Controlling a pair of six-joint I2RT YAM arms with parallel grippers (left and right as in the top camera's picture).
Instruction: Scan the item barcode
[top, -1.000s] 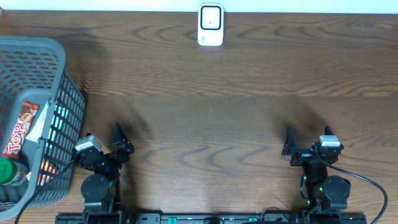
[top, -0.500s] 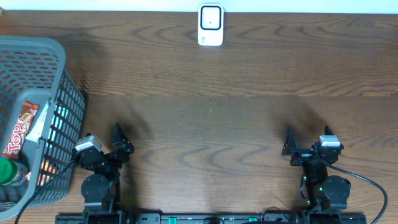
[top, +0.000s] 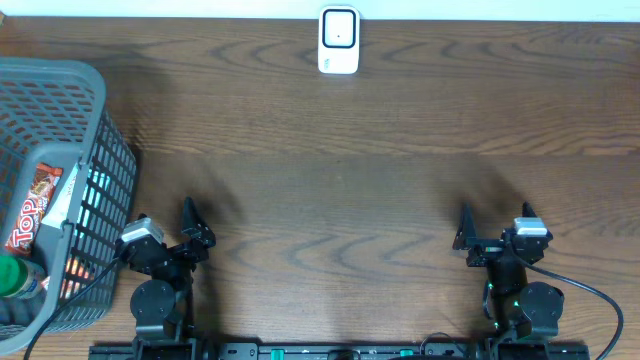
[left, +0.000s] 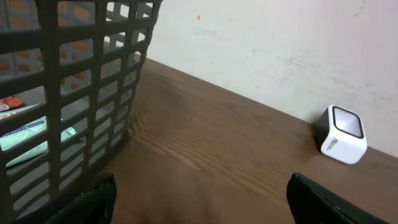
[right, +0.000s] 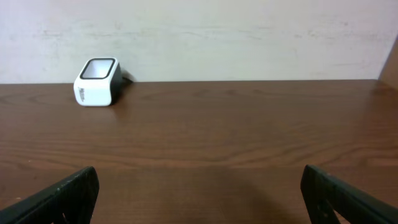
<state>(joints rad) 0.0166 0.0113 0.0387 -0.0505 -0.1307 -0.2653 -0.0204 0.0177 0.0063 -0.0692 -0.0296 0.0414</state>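
Nothing is shifting since a second ago. Left gripper (left: 199, 200) and right gripper (right: 199, 194) are sitting wide open, empty. Snack bar (top: 30, 208) is lying in the basket (top: 112, 160), left; scanner (top: 339, 40) is standing far back.

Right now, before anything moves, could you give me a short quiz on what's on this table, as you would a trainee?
1. True or false: the scanner touches the basket.
2. Where is the red snack pack? A beside the scanner; B inside the basket; C on top of the scanner.
3. Fill in: the left end effector and the right end effector are both ___ and hold nothing.

Key: 1 false, they stand well apart; 2 B; 3 open.
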